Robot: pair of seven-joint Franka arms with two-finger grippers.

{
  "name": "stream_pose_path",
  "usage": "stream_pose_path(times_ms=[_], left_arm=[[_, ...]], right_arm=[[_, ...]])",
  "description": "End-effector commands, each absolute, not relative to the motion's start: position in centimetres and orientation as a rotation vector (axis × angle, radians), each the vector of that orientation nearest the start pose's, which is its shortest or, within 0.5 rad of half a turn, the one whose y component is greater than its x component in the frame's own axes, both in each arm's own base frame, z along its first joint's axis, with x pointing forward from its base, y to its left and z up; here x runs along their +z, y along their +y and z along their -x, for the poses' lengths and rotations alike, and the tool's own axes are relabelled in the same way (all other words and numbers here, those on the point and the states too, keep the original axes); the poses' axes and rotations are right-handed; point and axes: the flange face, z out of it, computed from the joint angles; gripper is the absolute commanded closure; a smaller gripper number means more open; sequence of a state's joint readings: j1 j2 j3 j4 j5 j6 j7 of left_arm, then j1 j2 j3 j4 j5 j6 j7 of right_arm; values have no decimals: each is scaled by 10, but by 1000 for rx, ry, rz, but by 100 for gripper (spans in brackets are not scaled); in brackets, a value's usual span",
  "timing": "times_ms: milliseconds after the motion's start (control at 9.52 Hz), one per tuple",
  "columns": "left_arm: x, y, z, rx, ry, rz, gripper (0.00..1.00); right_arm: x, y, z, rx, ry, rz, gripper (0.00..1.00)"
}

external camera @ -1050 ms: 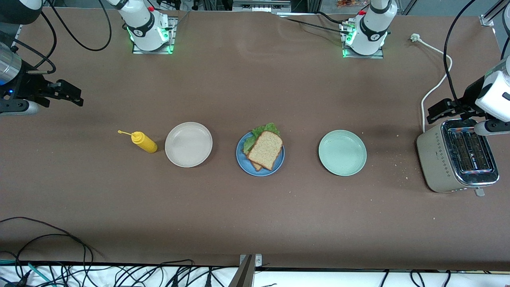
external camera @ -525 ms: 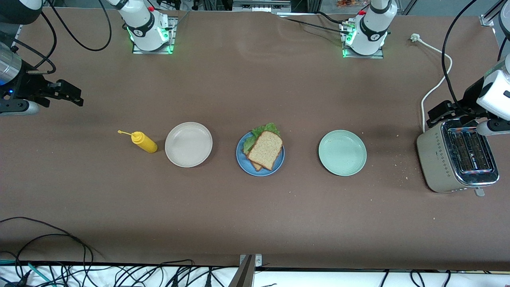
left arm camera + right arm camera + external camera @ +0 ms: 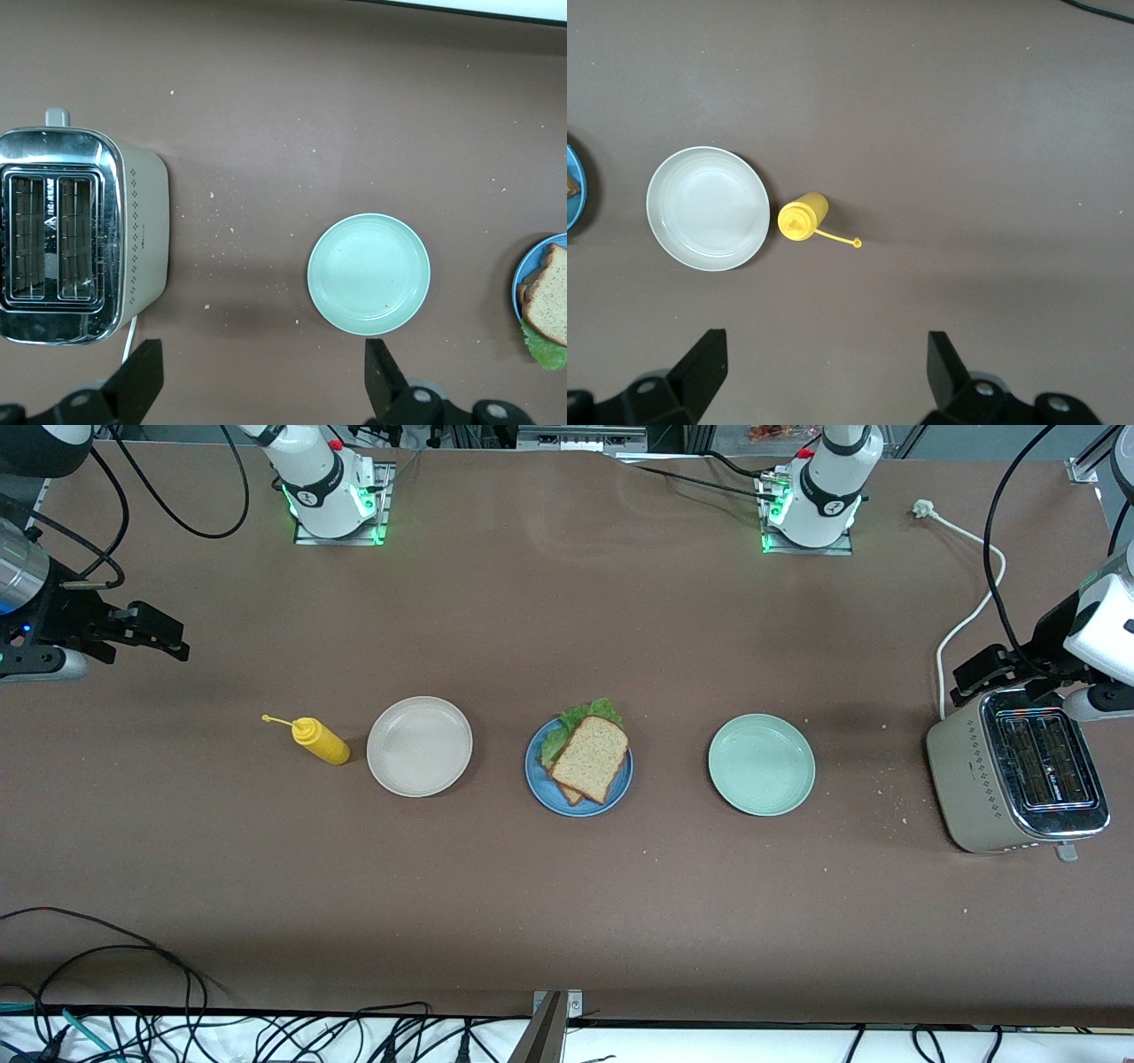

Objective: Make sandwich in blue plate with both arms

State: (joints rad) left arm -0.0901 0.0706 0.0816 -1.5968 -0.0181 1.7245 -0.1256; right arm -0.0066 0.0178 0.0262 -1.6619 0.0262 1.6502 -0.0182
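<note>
A: What does the front view show?
B: The sandwich (image 3: pixel 586 756) lies on the blue plate (image 3: pixel 540 786) in the middle of the table (image 3: pixel 567 903), top slice tilted, green lettuce showing at the edge nearer the robots' bases. A beige-white plate (image 3: pixel 419 746) sits toward the right arm's end, with a yellow squeeze bottle (image 3: pixel 320 740) just beside it, farther toward that end. A pale green plate (image 3: pixel 761 764) sits toward the left arm's end, and a toaster (image 3: pixel 1017 779) well past it. The left gripper (image 3: pixel 973 674) hangs over the table just by the toaster's edge nearest the bases. The right gripper (image 3: pixel 161 638) hangs over the right arm's end of the table. Neither holds anything.

A: And the left wrist view?
B: The left gripper (image 3: pixel 260 382) has its fingers (image 3: pixel 142 376) spread wide and empty. Below it are the toaster (image 3: pixel 80 235), its slots dark, the pale green plate (image 3: pixel 368 273) and, at the picture's edge, part of the blue plate (image 3: pixel 516 288) with the sandwich (image 3: pixel 547 303). Crumbs dot the table.

A: The right wrist view?
B: The right gripper (image 3: pixel 824 372) is also spread wide with nothing between its fingers (image 3: pixel 704 365). The beige-white plate (image 3: pixel 707 208) and the squeeze bottle (image 3: pixel 803 217) are nearly touching; a sliver of the blue plate (image 3: pixel 576 197) shows at the edge.
</note>
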Motion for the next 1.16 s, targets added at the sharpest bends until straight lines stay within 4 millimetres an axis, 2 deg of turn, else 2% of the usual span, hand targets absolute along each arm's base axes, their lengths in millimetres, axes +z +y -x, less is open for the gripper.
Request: stream_pose_path(times_ms=[0,315,1050], left_arm=[[588,-10,-580,-99,-173,3172,0],[594,-9,-571,-113,-176,3175,0],[593,-10,-570,-107,-164,3168,0]], right_arm=[[584,14,-566,33,-63,3095,0],[584,15,-566,33,-65,3095,0],[584,15,-566,33,-63,3095,0]])
